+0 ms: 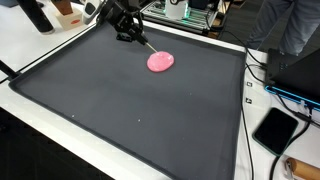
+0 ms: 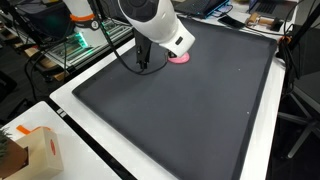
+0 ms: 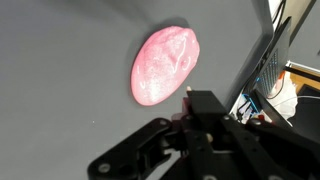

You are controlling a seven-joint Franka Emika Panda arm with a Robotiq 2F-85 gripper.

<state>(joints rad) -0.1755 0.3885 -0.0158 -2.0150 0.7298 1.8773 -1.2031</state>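
– Gripper (image 1: 132, 36) fingers: can it be told whether they are apart or together?
– They are nearly together. In the wrist view the dark fingers are seen reaching up from the bottom edge to the middle of the frame. In both exterior views the tips are too small and dark to be read. A thin pale line is seen running from the gripper toward the pink lump (image 1: 160, 61), and it is judged to be a thin stick held between the fingers.
– Where is the lump found?
– It is seen lying on the black mat (image 1: 130, 120), in the upper middle of the frame in an exterior view, just right of and below the gripper. In the wrist view it is seen in the upper centre, above the fingers, with a strip of mat between.
– How should the approach be made well?
– It is judged that the tips should be brought down slowly and centred over the widest part. Pressure should be kept light, since the lump is likely to be dented or smeared.
– How does the lump look?
– A flattened oval is seen, bright pink, with a wrinkled, slightly glossy top and a smooth rounded rim. It is judged soft and probably sticky.
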